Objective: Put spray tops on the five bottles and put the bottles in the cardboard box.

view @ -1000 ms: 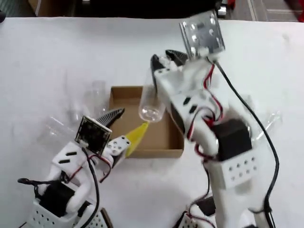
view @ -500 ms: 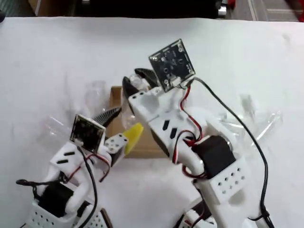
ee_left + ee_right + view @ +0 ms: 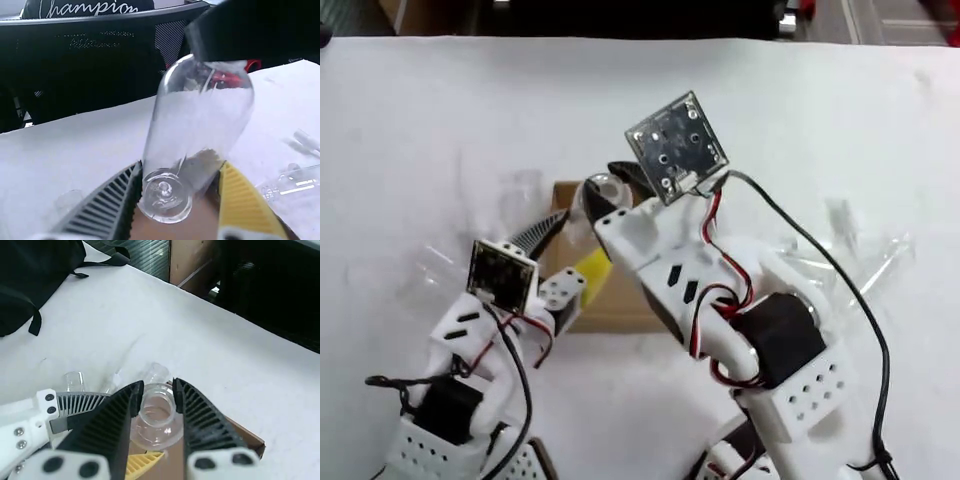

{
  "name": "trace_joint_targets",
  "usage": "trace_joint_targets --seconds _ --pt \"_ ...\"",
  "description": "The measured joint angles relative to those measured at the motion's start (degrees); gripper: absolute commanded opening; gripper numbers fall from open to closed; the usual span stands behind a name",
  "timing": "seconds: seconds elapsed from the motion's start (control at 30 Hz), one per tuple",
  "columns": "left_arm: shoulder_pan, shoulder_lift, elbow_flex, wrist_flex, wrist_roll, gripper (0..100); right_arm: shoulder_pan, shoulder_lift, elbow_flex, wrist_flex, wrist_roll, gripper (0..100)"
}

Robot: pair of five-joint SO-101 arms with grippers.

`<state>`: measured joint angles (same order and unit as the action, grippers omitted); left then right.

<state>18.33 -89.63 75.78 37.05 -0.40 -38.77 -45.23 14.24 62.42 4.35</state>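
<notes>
A clear bottle [image 3: 603,190] hangs over the back left corner of the cardboard box [image 3: 620,316], and my right gripper [image 3: 605,182] is shut on its upper end. In the right wrist view the black fingers [image 3: 192,412] clamp the bottle [image 3: 156,416] from both sides. My left gripper [image 3: 578,243] stands open just below, its black ribbed finger [image 3: 107,205] and yellow finger [image 3: 240,200] on either side of the bottle's lower end [image 3: 167,197]. A strip of brown box floor [image 3: 202,222] shows between bottle and yellow finger.
More clear bottles lie on the white table left of the box [image 3: 520,190] [image 3: 420,270] and to its right [image 3: 850,250]. One lies beside thin clear tubes [image 3: 305,142] in the left wrist view [image 3: 295,182]. Dark chairs stand beyond the far table edge.
My right arm has swung left with the bottle, from over the middle of the box's back part to its back left corner, bringing the bottle between the left gripper's fingers. The left arm shifted slightly.
</notes>
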Motion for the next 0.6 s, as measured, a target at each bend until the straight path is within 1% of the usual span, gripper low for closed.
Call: trace_joint_targets --seconds 0.17,0.23,0.33,0.47,0.53,0.6 --pt "0.00 -0.09 0.00 0.00 0.00 22 0.35 2.20 -0.09 -2.99 0.09 1.6" --pt "1.93 -0.09 0.00 0.70 0.00 22 1.58 5.01 -0.62 -5.89 0.09 1.6" --pt "3.87 -0.09 -1.67 5.36 0.09 23 4.13 10.37 -2.73 -8.00 0.00 1.6" --pt "3.96 -0.26 -8.00 13.80 0.09 23 8.53 16.97 -6.95 -8.53 0.00 1.6" --pt "2.02 -0.26 -10.29 15.82 0.00 23 9.76 18.99 -8.26 -8.53 0.00 1.6" --pt "-0.79 -0.70 -11.08 16.18 0.00 23 10.11 19.25 -8.44 -8.88 0.00 1.6"
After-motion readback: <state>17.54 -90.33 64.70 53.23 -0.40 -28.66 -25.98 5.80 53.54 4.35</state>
